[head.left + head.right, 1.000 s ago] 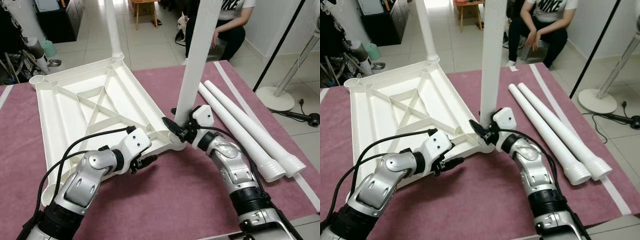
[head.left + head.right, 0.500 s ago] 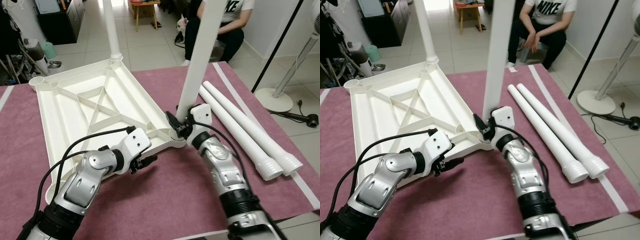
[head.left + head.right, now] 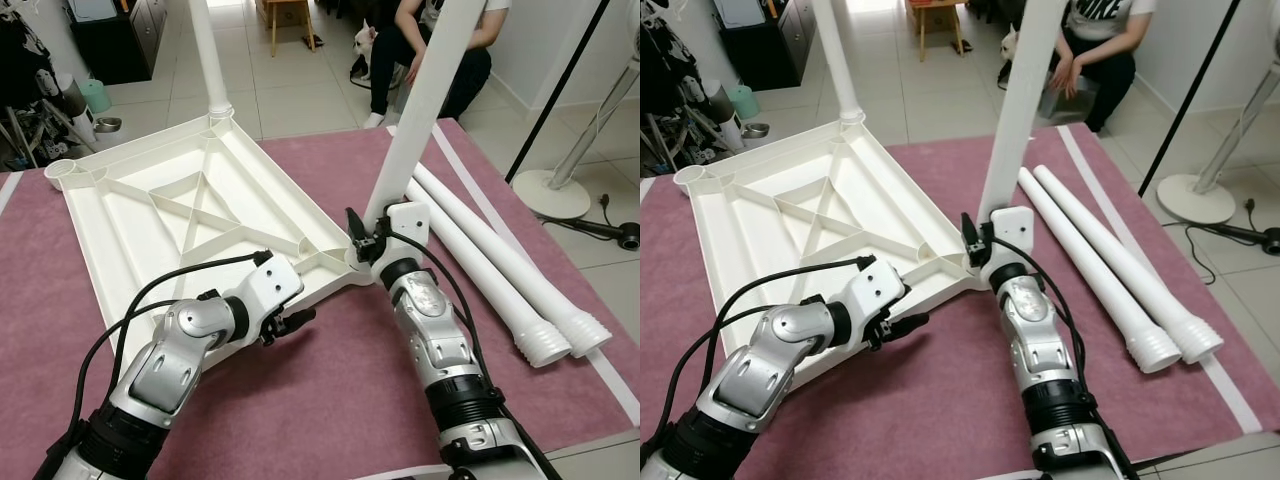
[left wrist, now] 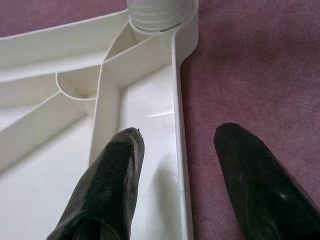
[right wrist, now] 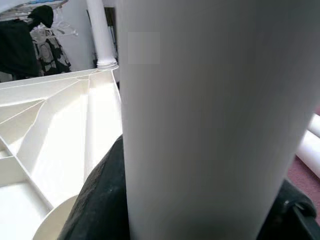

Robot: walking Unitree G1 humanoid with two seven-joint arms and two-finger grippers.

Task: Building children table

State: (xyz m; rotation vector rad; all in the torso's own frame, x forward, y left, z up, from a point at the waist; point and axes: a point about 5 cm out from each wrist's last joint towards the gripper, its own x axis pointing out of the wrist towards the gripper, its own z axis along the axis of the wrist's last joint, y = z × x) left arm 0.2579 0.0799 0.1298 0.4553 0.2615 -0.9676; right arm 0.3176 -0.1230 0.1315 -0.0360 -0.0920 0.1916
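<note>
White legs [image 3: 500, 270]: four, apparently; two loose.

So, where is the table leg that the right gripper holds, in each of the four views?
Left eye view: table leg, right of centre, rising from the tabletop's near corner.
Right eye view: centre.
Left wrist view: its ribbed base in the corner socket.
Right wrist view, between the right gripper's fingers.
Shared landmark: tabletop.

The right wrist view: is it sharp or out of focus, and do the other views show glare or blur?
Right wrist view: the table leg is so near that it looks soft, while the tabletop behind is clearer. Left wrist view: sharp, with a small glare on the tabletop's rim, which lies between the left gripper fingers. Eye views: evenly lit and free of motion blur; the right gripper shows clearly at the leg's base.
</note>
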